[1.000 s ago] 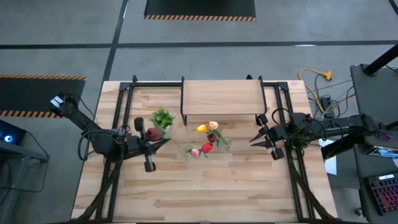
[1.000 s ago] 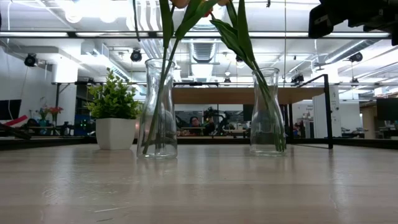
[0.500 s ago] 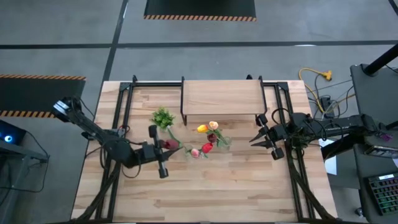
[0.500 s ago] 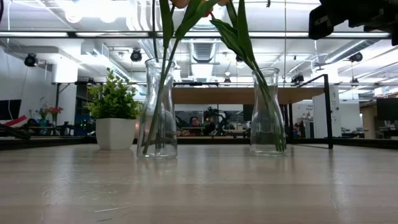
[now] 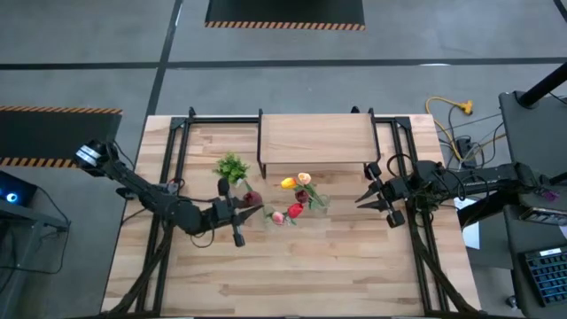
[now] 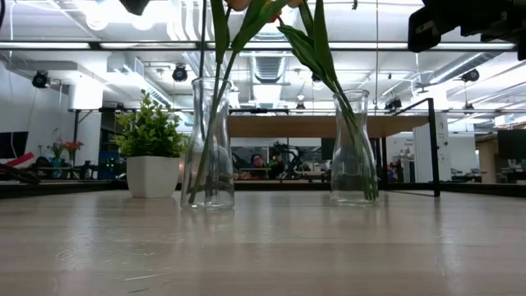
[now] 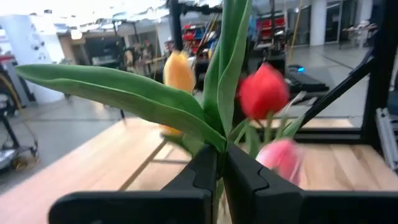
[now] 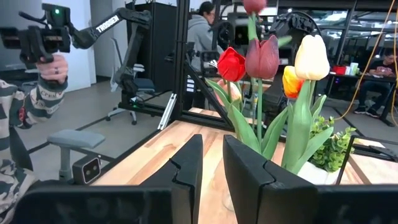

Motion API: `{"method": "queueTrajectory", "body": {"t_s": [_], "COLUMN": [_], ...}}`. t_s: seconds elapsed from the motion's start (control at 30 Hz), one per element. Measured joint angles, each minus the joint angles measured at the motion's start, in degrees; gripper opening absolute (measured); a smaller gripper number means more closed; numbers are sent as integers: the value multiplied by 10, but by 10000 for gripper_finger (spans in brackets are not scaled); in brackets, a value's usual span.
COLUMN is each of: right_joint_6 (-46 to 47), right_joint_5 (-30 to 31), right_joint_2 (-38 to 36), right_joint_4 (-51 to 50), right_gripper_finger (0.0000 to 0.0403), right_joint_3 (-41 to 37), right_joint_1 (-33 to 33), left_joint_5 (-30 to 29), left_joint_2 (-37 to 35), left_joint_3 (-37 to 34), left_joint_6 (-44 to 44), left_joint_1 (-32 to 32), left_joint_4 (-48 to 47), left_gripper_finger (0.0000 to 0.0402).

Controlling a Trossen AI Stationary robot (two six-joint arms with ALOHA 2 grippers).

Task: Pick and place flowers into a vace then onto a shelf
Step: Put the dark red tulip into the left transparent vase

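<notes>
My left gripper (image 5: 241, 213) is shut on a dark maroon tulip (image 5: 252, 198), just left of the two glass vases. The near vase (image 6: 207, 144) holds pink and red tulips (image 5: 285, 213). The far vase (image 6: 353, 148) holds yellow, peach and maroon tulips (image 5: 299, 184). In the left wrist view the green leaves (image 7: 186, 106) rise above my fingers, with the red tulip (image 7: 264, 90) and the yellow tulip (image 7: 178, 71) behind. The shelf (image 5: 314, 140) stands beyond the vases. My right gripper (image 5: 372, 195) waits, open, right of the vases. My left gripper pinches the maroon tulip's green stem (image 7: 219, 163) between its two fingers, just under where the leaves branch off. The fingers come level from the table's left, across the stem. The tulip is upright; its thin stem (image 6: 203, 45) hangs down through the near vase's mouth.
A small bushy green plant in a white pot (image 5: 232, 167) stands left of the shelf, close behind my left gripper. Black frame rails (image 5: 177, 168) run along both table sides. Bare tabletop (image 5: 292, 266) lies toward the near edge. A person (image 8: 25, 124) shows in the room behind.
My left gripper has moved toward the table's right and slightly nearer, carrying the maroon tulip from beside the potted plant up to the near vase. It has stayed shut on the stem. In the low view the hanging stem has shifted right, and down into the near vase.
</notes>
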Motion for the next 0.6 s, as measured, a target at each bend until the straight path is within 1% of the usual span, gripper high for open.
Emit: {"method": "queueTrajectory", "body": {"t_s": [0.2,0.3,0.43,0.6], "right_joint_6": [0,0,0,2], "right_joint_5": [0,0,0,0], "right_joint_2": [0,0,0,0], "right_joint_4": [0,0,0,0], "right_gripper_finger": [55,56,56,56], "right_joint_3": [0,0,0,0], "right_joint_1": [0,0,0,0], "left_joint_5": [0,5,14,58], "left_joint_2": [0,0,0,-9], "left_joint_3": [-40,-55,-69,-58], "left_joint_6": [-27,-53,-59,-44], "left_joint_1": [17,32,48,53], "left_joint_4": [15,14,12,2], "left_gripper_finger": [2,20,71,153]}}
